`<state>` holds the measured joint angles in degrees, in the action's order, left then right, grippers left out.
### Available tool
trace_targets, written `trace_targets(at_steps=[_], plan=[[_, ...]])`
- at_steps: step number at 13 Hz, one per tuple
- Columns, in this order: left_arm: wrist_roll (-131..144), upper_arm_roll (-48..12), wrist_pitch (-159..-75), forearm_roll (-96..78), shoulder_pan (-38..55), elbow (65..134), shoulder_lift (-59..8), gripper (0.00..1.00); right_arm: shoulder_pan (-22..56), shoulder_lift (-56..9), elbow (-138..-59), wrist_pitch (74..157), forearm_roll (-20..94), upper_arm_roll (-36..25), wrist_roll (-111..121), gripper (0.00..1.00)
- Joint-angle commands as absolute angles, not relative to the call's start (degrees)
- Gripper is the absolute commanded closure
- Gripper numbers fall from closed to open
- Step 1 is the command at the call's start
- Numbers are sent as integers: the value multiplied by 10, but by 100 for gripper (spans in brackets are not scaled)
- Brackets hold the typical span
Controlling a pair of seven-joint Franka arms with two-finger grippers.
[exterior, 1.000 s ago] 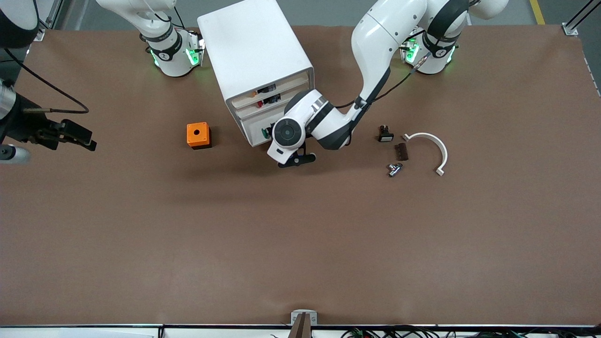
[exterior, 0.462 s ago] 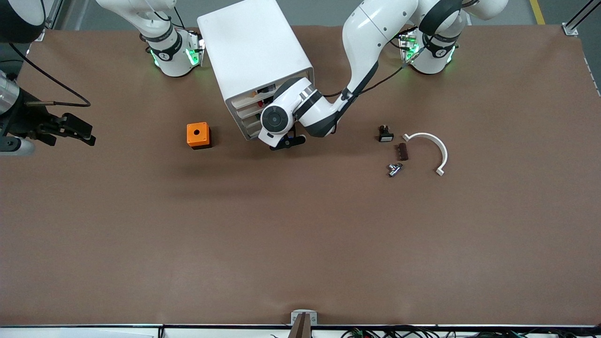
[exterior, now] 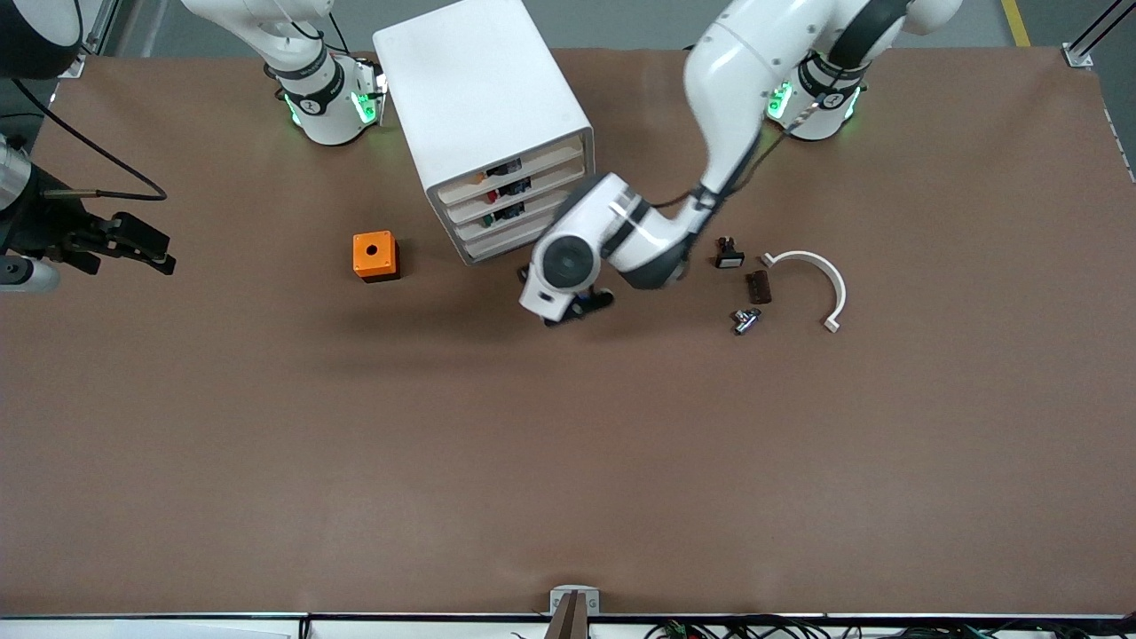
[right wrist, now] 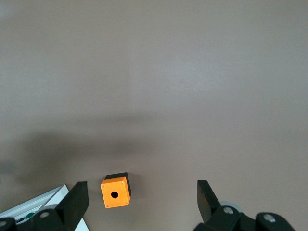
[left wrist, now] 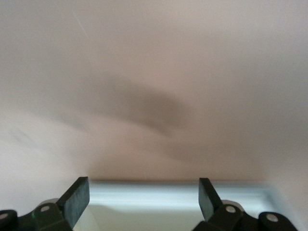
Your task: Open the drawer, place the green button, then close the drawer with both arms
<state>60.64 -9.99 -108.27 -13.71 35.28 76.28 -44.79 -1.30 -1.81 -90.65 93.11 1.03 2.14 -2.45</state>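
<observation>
The white cabinet (exterior: 470, 98) stands near the robots' bases with all four drawer fronts flush. The drawer (exterior: 540, 207), third from the top, is shut. The button's green cap (exterior: 487, 222) shows faintly through that front. My left gripper (exterior: 581, 304) is open just in front of the cabinet, low over the table. In the left wrist view its fingers (left wrist: 79, 192) stand wide apart, with only a pale white edge (left wrist: 144, 202) between them. My right gripper (exterior: 151, 248) waits open in the air over the right arm's end of the table, holding nothing.
An orange cube with a hole (exterior: 375, 256) sits beside the cabinet, toward the right arm's end. Toward the left arm's end lie a black button with a white cap (exterior: 728, 255), a small brown block (exterior: 757, 286), a metal piece (exterior: 745, 319) and a white curved bracket (exterior: 812, 280).
The third drawer stood pulled out; my left gripper pushed against it, and it is now flush. The left gripper has drawn back from the cabinet. The right gripper barely drifted.
</observation>
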Motion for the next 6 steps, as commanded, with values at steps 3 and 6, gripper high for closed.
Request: trace_targets(at_steps=[3, 6], plan=[[599, -107, -1035, -5, 202, 784, -317, 0, -22, -6, -911, 926, 6, 21, -18, 0], [569, -105, -1027, 25, 151, 783, -252, 0, -35, -4, -911, 914, 7, 25, -15, 0]])
